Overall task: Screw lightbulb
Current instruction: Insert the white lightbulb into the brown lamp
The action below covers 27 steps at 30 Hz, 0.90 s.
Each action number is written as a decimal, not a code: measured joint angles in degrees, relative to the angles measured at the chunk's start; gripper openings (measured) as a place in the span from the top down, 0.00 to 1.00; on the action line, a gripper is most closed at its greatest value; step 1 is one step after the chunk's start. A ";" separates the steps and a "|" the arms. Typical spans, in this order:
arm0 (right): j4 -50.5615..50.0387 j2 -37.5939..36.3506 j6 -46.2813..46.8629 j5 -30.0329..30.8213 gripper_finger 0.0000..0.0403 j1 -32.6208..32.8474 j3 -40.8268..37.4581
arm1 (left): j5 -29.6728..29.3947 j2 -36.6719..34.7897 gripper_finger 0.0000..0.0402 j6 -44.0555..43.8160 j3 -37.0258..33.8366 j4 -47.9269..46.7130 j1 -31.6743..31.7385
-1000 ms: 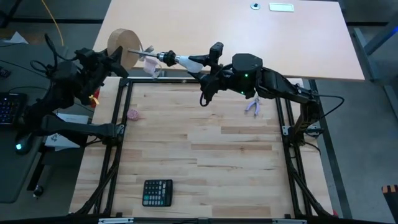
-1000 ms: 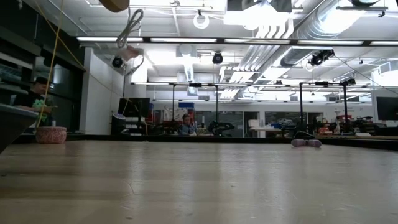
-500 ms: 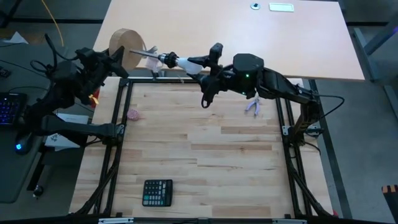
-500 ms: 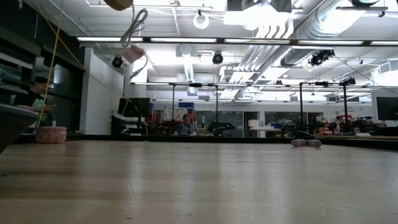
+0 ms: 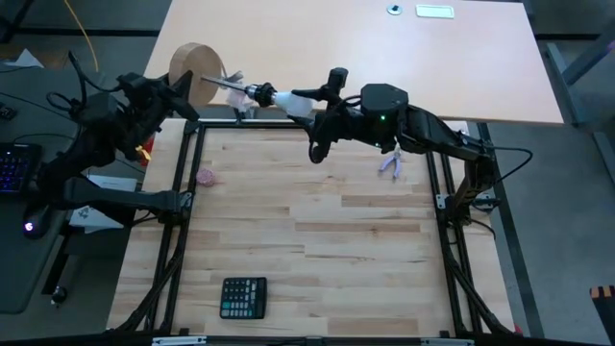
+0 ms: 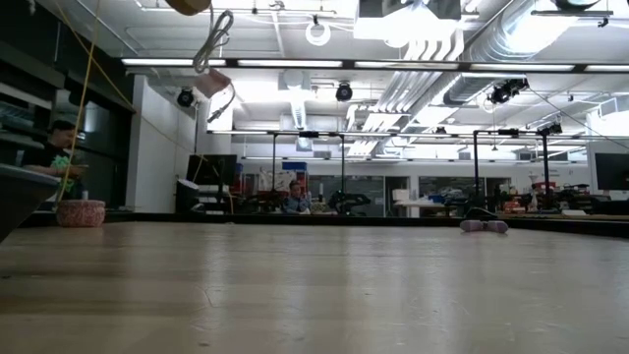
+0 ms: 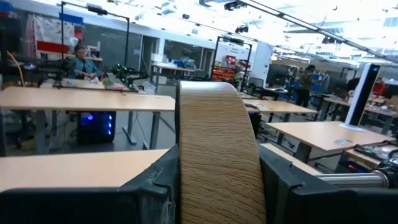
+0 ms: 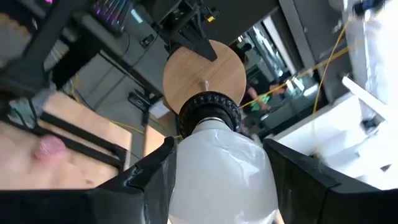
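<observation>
An open lab: rows of workbenches [image 7: 74, 99], exposed ceiling ducts [image 6: 432, 59], strip lights, seated people.

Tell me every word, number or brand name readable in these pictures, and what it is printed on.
None can be read.
Calculator: its keys and any label are too small.
Lightbulb: no print shows on the frosted glass.
Wooden disc: bare wood grain.
Posters on the far wall in the left wrist view: blurred.

A white frosted bulb [image 8: 221, 171] is showing a black ribbed collar. The disc [image 8: 204, 76] is showing pale tan wood, finely grained on its edge. The table [image 5: 317, 240] is showing light wood planks. A black calculator [image 5: 243, 297] and a pink lump [image 5: 206, 177] are lying on it.
</observation>
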 joint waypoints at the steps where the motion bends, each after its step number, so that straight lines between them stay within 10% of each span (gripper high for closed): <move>1: -0.10 0.00 2.24 0.03 0.46 0.00 0.00 | -0.05 0.21 0.70 0.92 0.04 0.43 0.00; 16: 0.95 0.04 21.48 -0.06 0.46 0.02 0.00 | 1.08 2.23 0.70 11.64 0.08 5.36 -0.02; 27: 6.01 0.07 18.57 -1.05 0.46 0.09 0.00 | 2.70 -0.45 0.70 5.92 -0.09 6.61 -0.02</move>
